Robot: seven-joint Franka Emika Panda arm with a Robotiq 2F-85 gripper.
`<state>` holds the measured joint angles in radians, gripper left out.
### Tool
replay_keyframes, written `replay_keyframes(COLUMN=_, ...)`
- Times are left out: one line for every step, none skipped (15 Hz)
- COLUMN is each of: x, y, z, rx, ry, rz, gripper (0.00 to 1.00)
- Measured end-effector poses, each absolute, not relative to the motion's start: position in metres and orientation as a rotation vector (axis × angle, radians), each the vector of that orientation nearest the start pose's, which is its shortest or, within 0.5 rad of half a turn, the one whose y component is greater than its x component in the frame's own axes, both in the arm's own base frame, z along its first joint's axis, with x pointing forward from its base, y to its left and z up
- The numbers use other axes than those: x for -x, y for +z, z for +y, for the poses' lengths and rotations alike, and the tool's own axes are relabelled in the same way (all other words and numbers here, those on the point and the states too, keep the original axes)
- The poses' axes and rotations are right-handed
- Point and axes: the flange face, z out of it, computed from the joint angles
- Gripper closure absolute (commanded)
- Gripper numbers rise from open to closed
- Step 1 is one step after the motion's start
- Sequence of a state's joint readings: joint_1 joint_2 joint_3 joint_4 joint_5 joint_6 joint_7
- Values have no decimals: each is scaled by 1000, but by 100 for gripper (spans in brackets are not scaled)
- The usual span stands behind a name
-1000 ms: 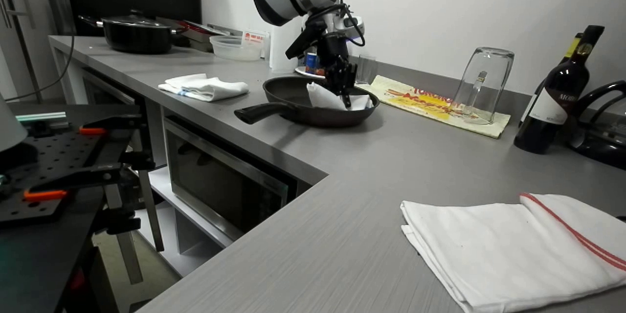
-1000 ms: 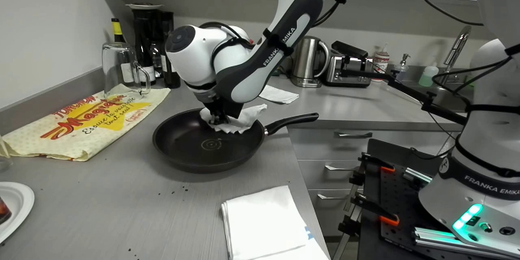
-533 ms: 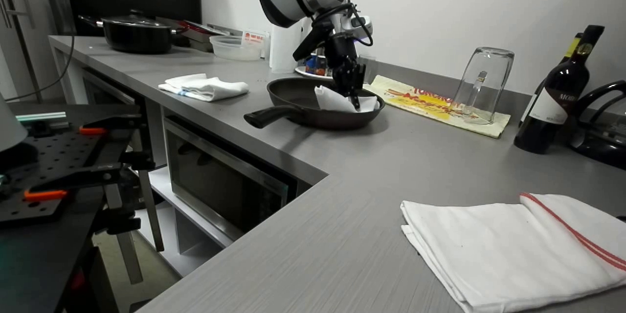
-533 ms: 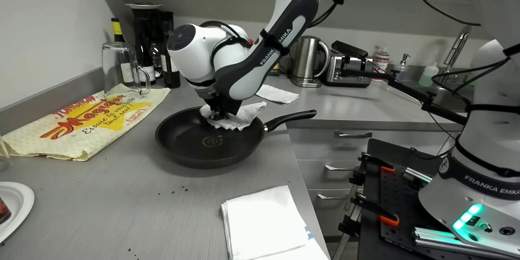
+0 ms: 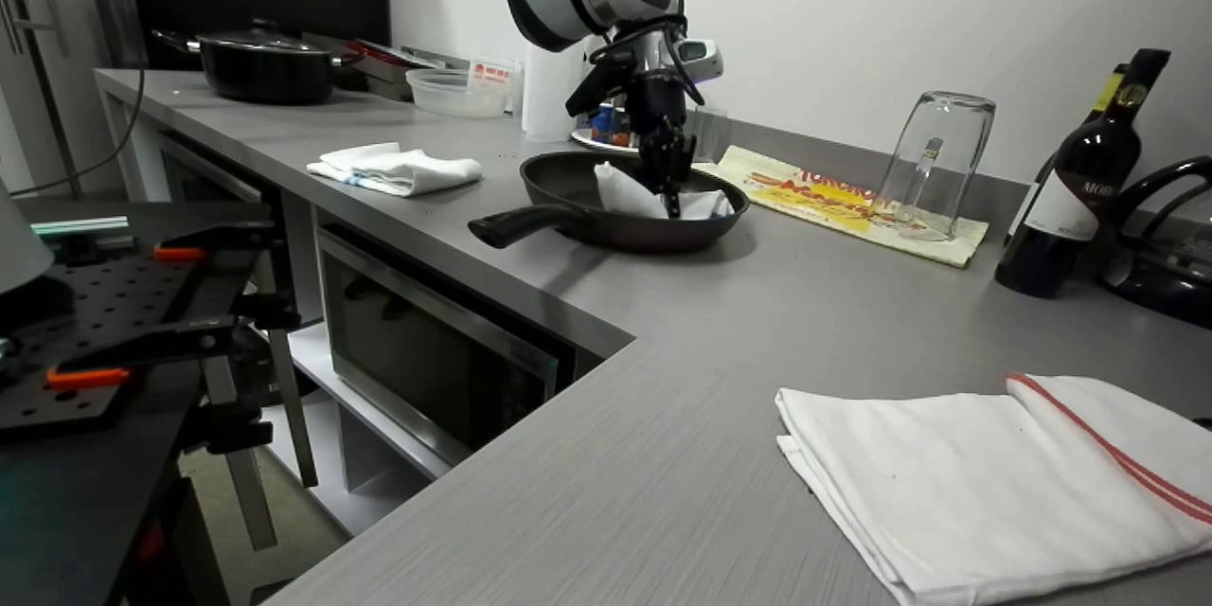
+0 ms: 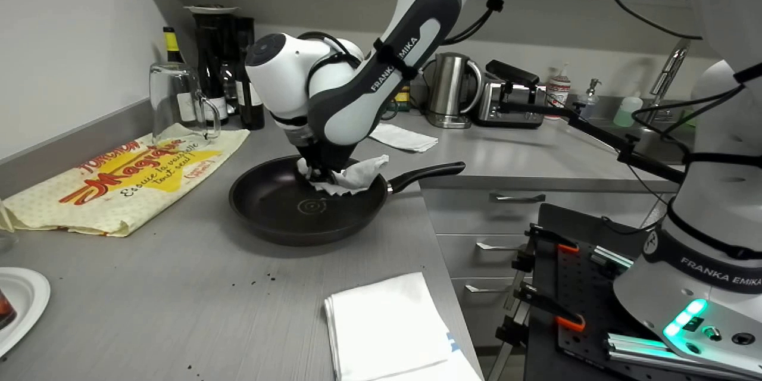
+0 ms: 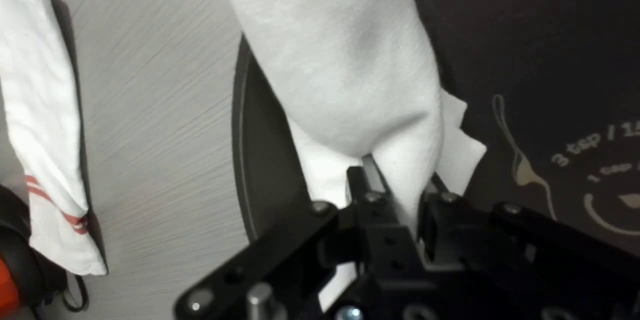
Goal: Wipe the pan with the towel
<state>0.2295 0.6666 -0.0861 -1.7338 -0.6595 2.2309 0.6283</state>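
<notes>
Towel [image 7: 345, 55] is pinched in my claw [image 7: 398, 180], inside the far right part of the pan [image 6: 274, 208] in an exterior view. During the last second the pan has slid a little: I judge wiping is underway, but needs softer pushing.

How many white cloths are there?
3: the towel held in the pan; on the counter either side of it, a blue-striped cloth and a red-striped cloth. Others may be hidden.

Lots of stuff on this grey worktop [image 5: 644, 454]
Glass mug [image 5: 937, 161] sits upside down on a printed cloth [image 6: 146, 175], wine bottle [image 5: 1084, 175] upright nearby, steel kettle [image 6: 447, 92] just beside the toaster [image 6: 527, 98], plus a lidded black pot [image 5: 265, 71].
</notes>
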Motion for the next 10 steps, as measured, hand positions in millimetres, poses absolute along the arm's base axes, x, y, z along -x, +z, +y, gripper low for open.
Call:
replay_keyframes(x=-650, y=190, z=83, rx=-2611, ry=49, rz=-45, gripper=96)
replay_keyframes(x=-649, y=190, z=88, rx=-2645, ry=34, rz=-78, gripper=96)
replay_keyframes(x=-649, y=191, z=93, rx=-2673, ry=21, rz=-107, gripper=96)
replay_keyframes(x=-649, y=193, z=99, rx=-2704, ry=8, rz=-136, gripper=96)
replay_keyframes(x=-649, y=195, z=105, rx=-2736, ry=-7, rz=-157, gripper=96)
replay_keyframes(x=-649, y=198, z=113, rx=-2772, ry=-21, rz=-177, gripper=96)
replay_keyframes(x=-648, y=199, z=122, rx=-2808, ry=-34, rz=-191, gripper=96)
replay_keyframes(x=-648, y=201, z=132, rx=-2844, ry=-48, rz=-207, gripper=96)
replay_keyframes(x=-646, y=203, z=143, rx=-2880, ry=-64, rz=-220, gripper=96)
replay_keyframes(x=-644, y=204, z=152, rx=-2914, ry=-82, rz=-235, gripper=96)
